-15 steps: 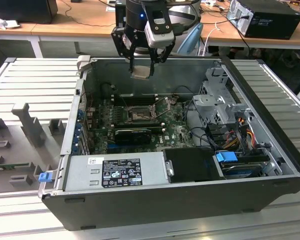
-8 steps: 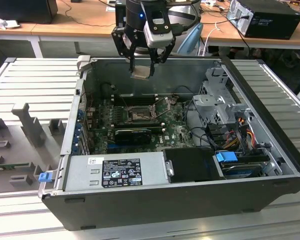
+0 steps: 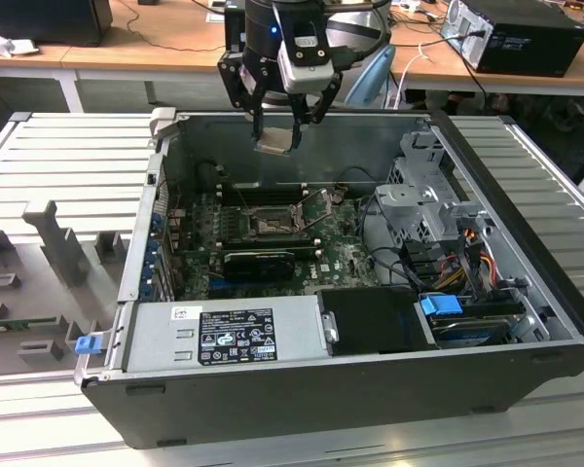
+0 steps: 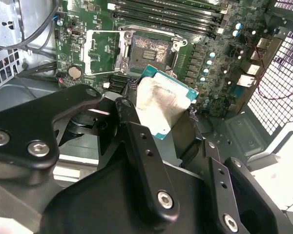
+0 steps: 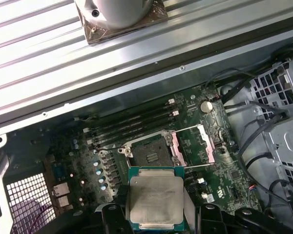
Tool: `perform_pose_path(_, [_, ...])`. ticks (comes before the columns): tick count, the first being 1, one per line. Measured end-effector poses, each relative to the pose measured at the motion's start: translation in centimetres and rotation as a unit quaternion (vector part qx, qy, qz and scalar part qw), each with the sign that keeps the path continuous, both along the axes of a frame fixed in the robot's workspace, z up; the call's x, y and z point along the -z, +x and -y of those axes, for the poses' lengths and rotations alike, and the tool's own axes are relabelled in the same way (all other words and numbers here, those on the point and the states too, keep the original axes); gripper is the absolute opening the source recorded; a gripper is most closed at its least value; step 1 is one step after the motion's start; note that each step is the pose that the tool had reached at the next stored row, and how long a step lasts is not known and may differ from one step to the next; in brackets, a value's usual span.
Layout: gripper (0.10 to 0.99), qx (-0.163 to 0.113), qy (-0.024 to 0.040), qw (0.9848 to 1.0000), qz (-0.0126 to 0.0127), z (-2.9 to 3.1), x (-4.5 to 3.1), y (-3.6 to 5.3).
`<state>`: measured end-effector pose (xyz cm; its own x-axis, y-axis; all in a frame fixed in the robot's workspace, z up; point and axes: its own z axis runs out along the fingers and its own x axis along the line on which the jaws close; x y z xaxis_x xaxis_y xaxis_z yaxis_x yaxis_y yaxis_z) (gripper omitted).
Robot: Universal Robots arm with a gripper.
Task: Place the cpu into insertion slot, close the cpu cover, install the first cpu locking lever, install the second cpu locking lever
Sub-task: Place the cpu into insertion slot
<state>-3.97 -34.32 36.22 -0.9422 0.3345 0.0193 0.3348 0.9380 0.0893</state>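
My gripper [image 3: 277, 136] hangs over the back wall of the open computer case [image 3: 496, 175], shut on the cpu [image 3: 275, 142], a flat silver-beige square chip. In both wrist views the cpu [image 4: 161, 105] [image 5: 155, 200] sits between the black fingers [image 4: 136, 141], tilted in the second wrist view. The insertion slot [image 3: 271, 226] [image 4: 149, 51] [image 5: 149, 152] lies bare on the green motherboard, below and ahead of the chip. The cpu cover [image 4: 103, 52] [image 5: 193, 144] is swung open beside the slot. Thin wire levers [image 5: 191, 127] stand raised around it.
Memory slots [image 5: 132, 122] run behind the socket, and a long black ribbed block [image 3: 258, 261] lies in front of it. A grey power supply [image 3: 224, 331] fills the case front. A drive cage [image 3: 423, 195] and cables [image 3: 467, 253] crowd the exterior view's right.
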Motion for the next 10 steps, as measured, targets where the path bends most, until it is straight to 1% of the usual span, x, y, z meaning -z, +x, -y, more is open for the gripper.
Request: perform_pose_path(10, [0.529, 0.023, 0.0, 0.9997, 0.0, 0.0, 0.0, 0.0])
